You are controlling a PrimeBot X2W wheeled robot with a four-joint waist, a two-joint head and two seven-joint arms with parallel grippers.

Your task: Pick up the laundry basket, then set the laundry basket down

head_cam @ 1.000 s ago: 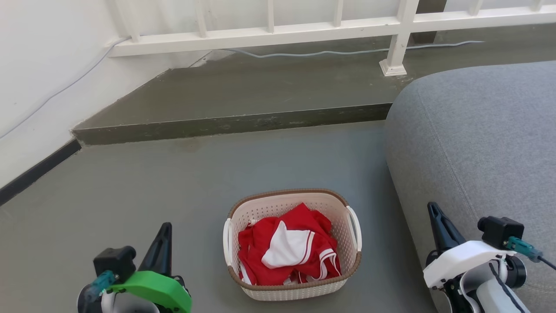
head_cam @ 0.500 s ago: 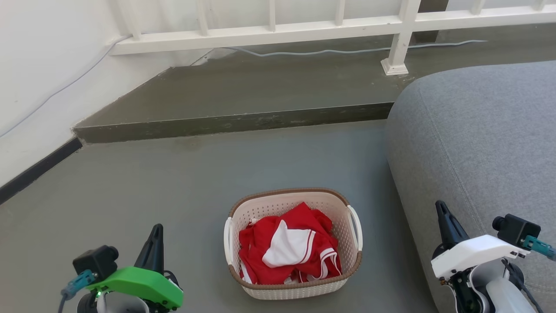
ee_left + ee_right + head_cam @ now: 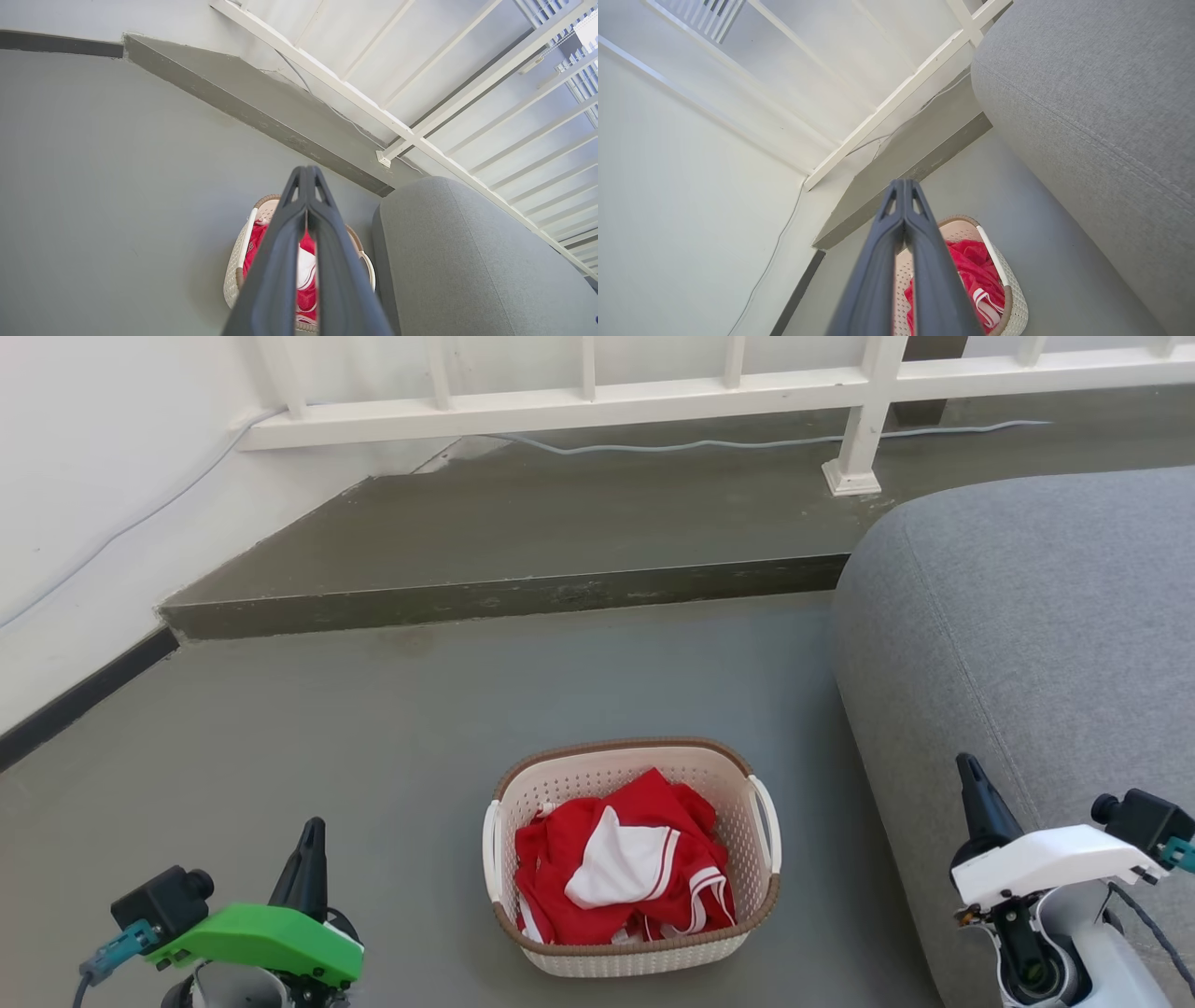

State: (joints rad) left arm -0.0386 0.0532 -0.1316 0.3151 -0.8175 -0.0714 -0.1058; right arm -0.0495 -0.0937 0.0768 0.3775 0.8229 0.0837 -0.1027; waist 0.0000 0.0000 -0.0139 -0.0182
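A grey upholstered sofa (image 3: 1027,616) is seen at the robot's right, and the laundry basket (image 3: 644,963) is stood upright on the floor (image 3: 373,737) near its rounded end, with a strip of bare floor left between them. The basket's two white side handles (image 3: 489,854) are turned towards the two arms, a lie which is judged to suit a grasp from both sides. A red and white garment (image 3: 621,868) is heaped inside, below the brown rim, so nothing is hung over the handles. The left hand (image 3: 311,835) and the right hand (image 3: 971,784) are held high, well apart from the basket on either side. In the wrist views each one's fingers are seen pressed together with nothing between them. Such a scene would be fitted both by a basket yet to be lifted and by one already put back down. The floor is smooth, grey and level, so a flat-bottomed basket is judged to sit steadily. Beyond it a raised step (image 3: 560,523) is met, then a white railing (image 3: 653,397), a pale wall (image 3: 93,476) and a thin cable (image 3: 747,445).
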